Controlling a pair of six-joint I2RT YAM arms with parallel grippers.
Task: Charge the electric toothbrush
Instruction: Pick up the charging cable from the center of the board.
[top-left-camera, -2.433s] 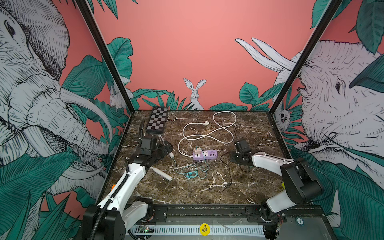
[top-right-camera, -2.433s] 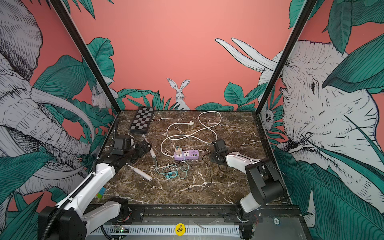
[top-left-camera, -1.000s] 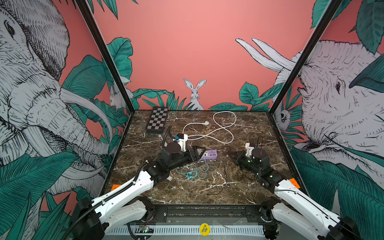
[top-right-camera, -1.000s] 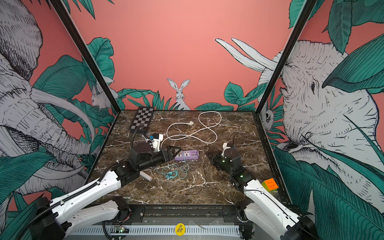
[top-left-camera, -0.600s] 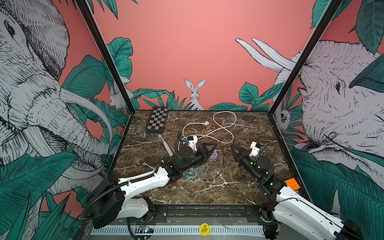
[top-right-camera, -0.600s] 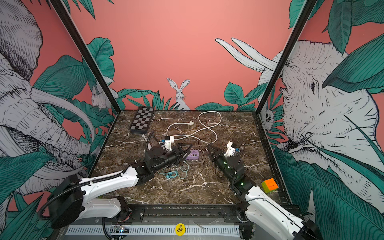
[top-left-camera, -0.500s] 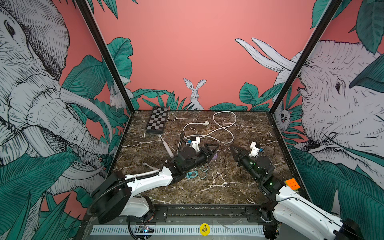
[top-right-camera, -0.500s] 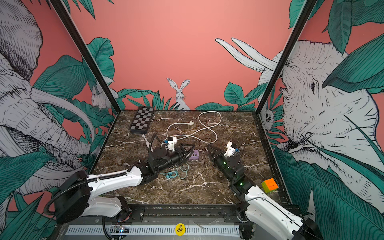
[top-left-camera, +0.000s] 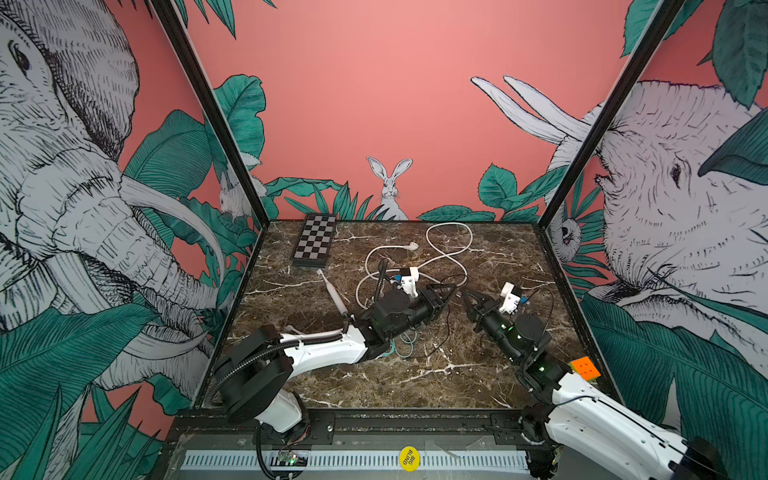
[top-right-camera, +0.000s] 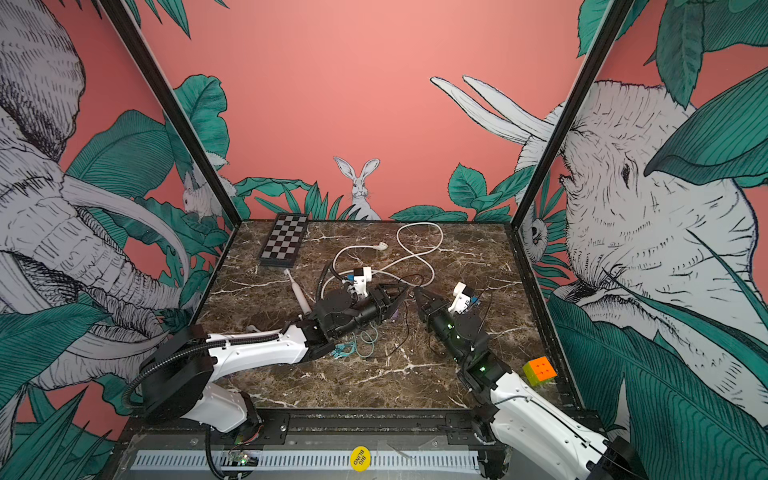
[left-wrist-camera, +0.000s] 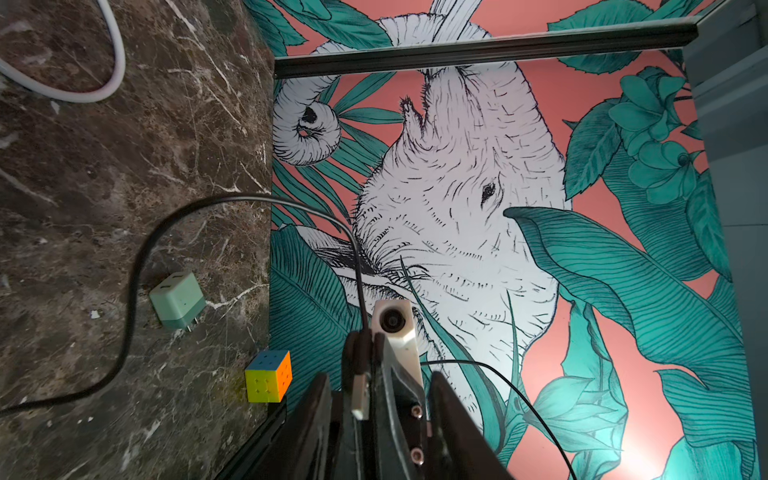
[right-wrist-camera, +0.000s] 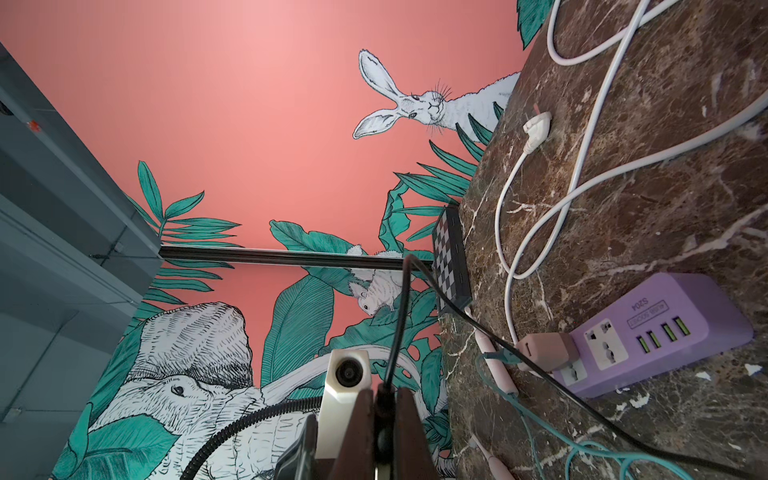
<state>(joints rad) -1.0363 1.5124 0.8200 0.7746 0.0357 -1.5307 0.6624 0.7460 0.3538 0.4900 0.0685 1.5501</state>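
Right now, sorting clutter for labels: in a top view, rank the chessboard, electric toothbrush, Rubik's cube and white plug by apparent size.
1. chessboard.
2. electric toothbrush and Rubik's cube: unranked, one long and thin, one compact and nearer the camera.
3. white plug.

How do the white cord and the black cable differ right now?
The white cord is thick; the black cable is thin. The white cord lies flat in loops; the black cable's end is lifted, pinched in the shut right tool. Both trail across the table.
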